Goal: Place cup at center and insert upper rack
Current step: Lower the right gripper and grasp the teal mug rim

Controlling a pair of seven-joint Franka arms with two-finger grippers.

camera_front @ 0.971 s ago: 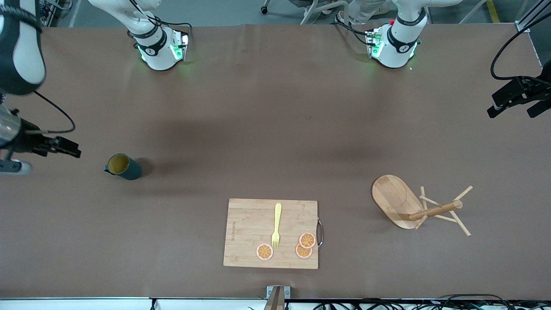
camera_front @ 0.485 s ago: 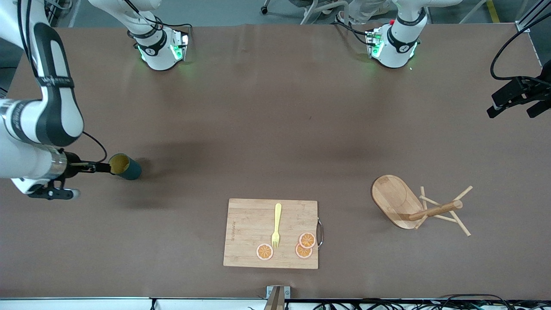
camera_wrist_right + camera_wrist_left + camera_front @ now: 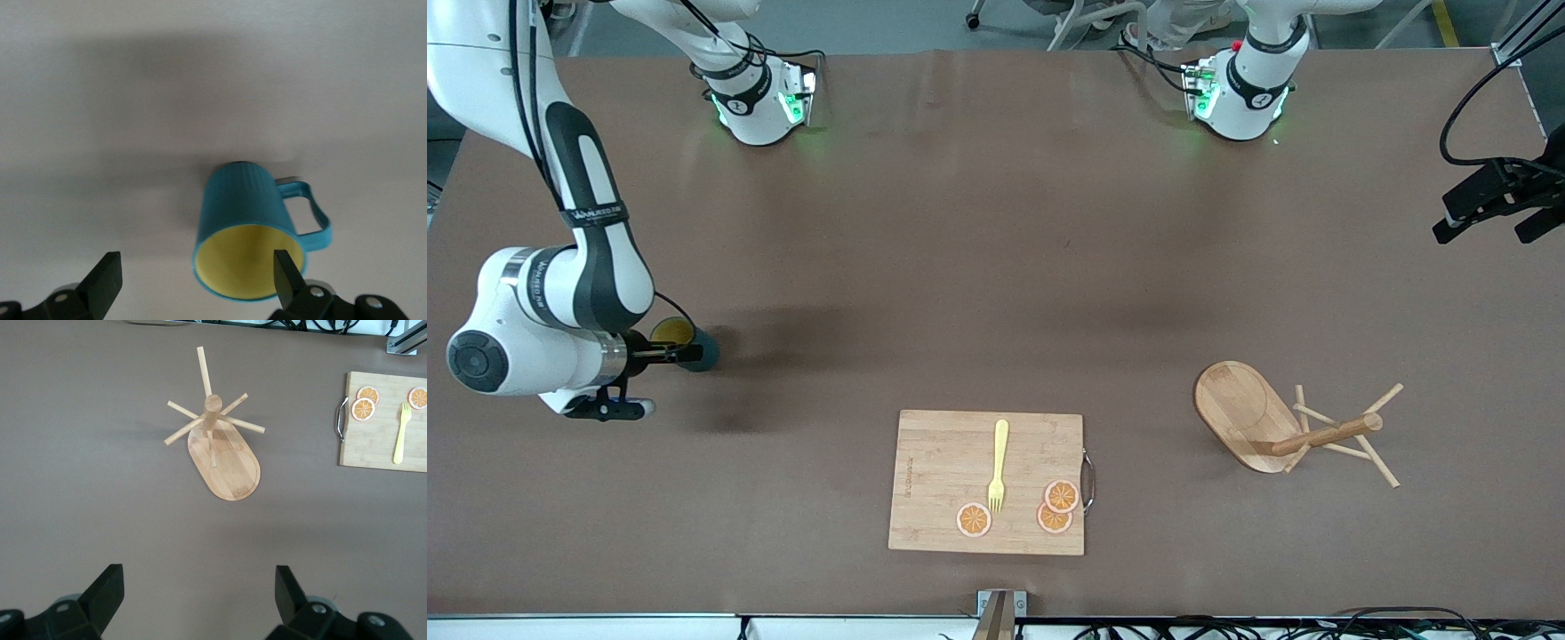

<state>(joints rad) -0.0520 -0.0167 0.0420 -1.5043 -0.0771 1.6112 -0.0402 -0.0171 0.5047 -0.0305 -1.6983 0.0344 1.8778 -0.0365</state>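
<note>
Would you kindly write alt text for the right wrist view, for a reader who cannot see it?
A teal cup with a yellow inside and a side handle stands upright on the plain table, seen from above. The right gripper hangs over it, its dark fingers open, one overlapping the cup's rim.

The right arm comes in from the table's edge. Its right gripper (image 3: 663, 354), fingers wide, now hangs over the cup (image 3: 685, 342) and hides part of it; before, it was off to the side.
</note>
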